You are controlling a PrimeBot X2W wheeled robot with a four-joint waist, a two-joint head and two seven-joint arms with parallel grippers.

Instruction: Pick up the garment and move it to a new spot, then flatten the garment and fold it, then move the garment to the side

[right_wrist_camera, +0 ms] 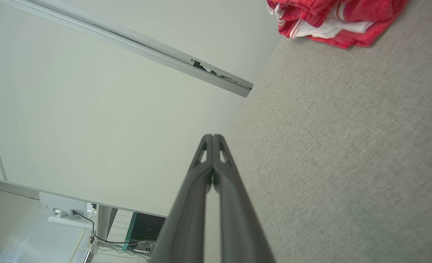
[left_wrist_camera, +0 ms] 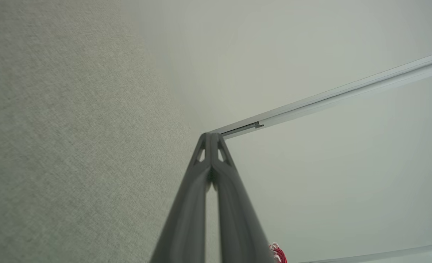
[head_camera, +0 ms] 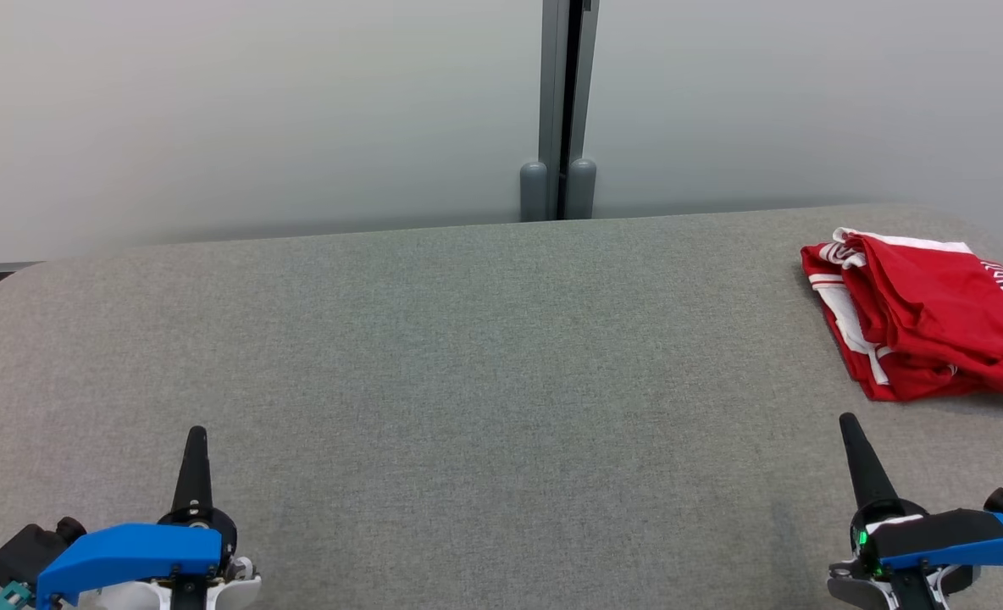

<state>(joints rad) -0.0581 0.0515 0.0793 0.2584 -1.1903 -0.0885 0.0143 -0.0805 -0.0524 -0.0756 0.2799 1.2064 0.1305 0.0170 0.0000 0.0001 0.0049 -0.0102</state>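
The right gripper [head_camera: 849,421] is clenched on nothing, hovering well above the grey table [head_camera: 484,356], and the left gripper [head_camera: 197,434] sits far off to its left, likewise pinched closed and empty. Ahead of the right gripper and a little to its right lies the red garment [head_camera: 925,313], loosely folded near the table's edge. The work looks finished or not yet begun; I cannot tell which. A next grasp would need the right fingers parted first.
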